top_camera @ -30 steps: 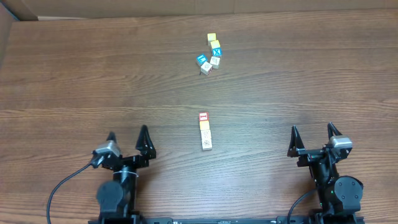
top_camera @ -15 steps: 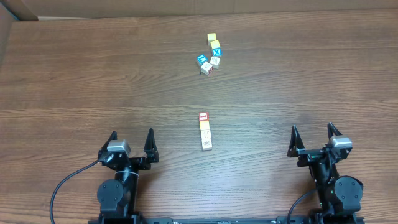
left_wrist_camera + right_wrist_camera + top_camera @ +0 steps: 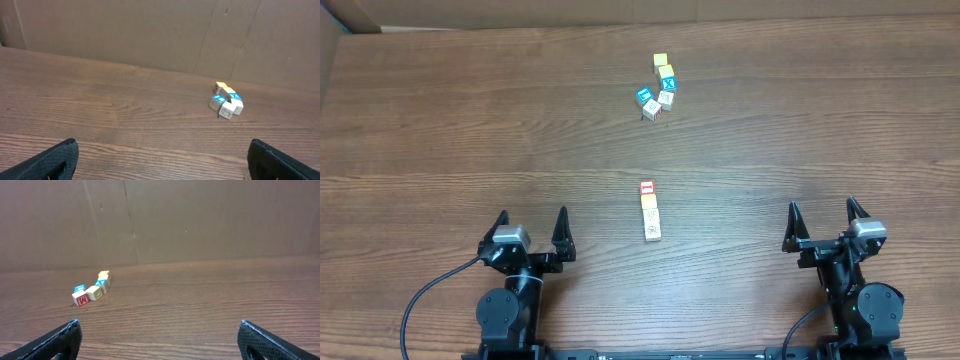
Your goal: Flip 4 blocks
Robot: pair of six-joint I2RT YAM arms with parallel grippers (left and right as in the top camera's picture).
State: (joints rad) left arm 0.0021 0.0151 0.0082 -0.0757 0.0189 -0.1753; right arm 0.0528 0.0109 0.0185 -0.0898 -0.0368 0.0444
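Observation:
A short row of blocks [image 3: 649, 210] lies at mid-table, running toward me. Its far cube has a red-and-white top [image 3: 647, 187], then comes a yellowish one [image 3: 648, 201], then two pale cream ones [image 3: 651, 224]. My left gripper [image 3: 531, 222] stands open near the front edge, left of the row and apart from it. My right gripper [image 3: 822, 215] stands open at the front right. Bare wood shows between the fingers in both wrist views, at the left gripper [image 3: 162, 150] and the right gripper [image 3: 159, 327]. Each wrist view shows only a sliver of the row.
A loose cluster of cubes [image 3: 660, 85] with yellow, blue and cream faces sits farther back. The left wrist view shows this cluster [image 3: 226, 102]; the right wrist view shows it [image 3: 92, 291] with a red M cube [image 3: 80, 298]. A cardboard wall [image 3: 200, 220] backs the table.
The left gripper swung from pointing slightly left to pointing straight ahead, then stayed still. The right arm and the blocks have not moved.

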